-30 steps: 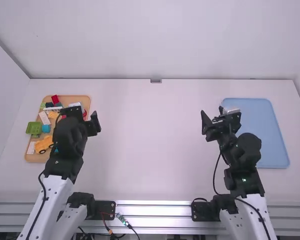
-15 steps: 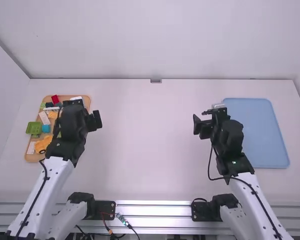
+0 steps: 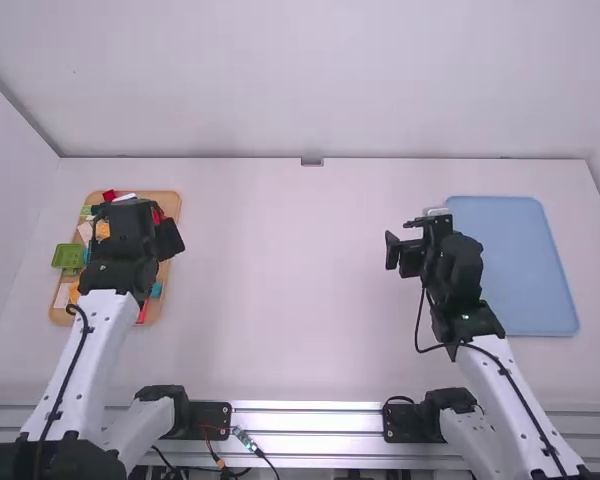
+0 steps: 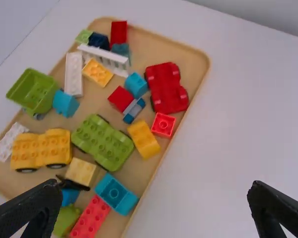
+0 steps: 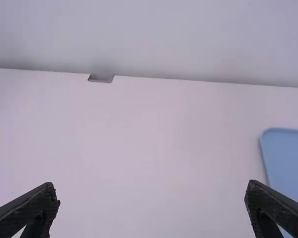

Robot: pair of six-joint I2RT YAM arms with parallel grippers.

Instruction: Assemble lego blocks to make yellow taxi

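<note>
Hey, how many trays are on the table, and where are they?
2. The tan tray, holding the Lego blocks, is on the table's left side, partly covered by the left arm in the high view. The blue tray is on the right, beside the right arm.

Yellow car (image 4: 42, 150), red car (image 4: 166, 88); tan tray (image 4: 202, 59); pale blue tray (image 3: 525, 270); white table (image 3: 300, 290).

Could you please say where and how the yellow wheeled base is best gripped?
From above, I'd pinch the yellow wheeled base by its long sides, near the middle: it sits studs up, bare tray beside both, while the green base crowds one end.
</note>
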